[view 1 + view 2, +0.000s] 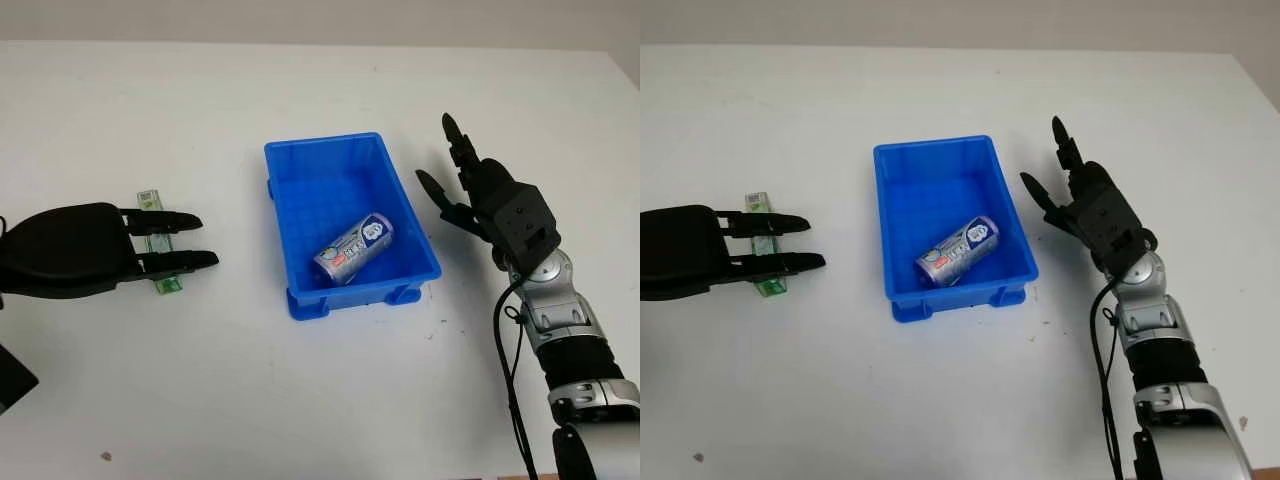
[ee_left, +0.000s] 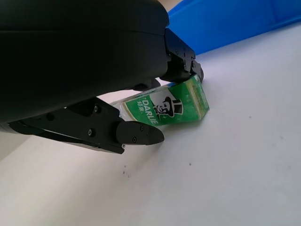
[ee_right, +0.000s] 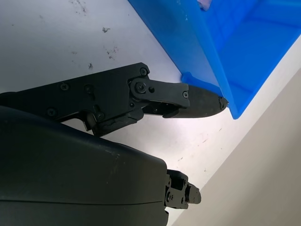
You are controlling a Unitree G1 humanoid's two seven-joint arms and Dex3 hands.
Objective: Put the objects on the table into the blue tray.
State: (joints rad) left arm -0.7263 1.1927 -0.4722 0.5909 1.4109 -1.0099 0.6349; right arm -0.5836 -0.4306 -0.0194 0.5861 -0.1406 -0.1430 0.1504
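Left hand (image 1: 150, 248): your open hand sits over the green toothpaste box (image 2: 171, 103) — fingers (image 2: 138, 134) extended above and past it, not closed on it.
Toothpaste box: flat on the white table (image 1: 300, 400), directly under your left fingers, well clear of the tray.
Right hand (image 1: 462, 190): open, holding nothing, raised just beside the tray's near wall — one fingertip (image 3: 207, 103) close to its corner.
Blue tray (image 1: 290, 190): between your two hands.
Can (image 1: 353, 248): lying on its side inside the tray, toward the end nearer you.
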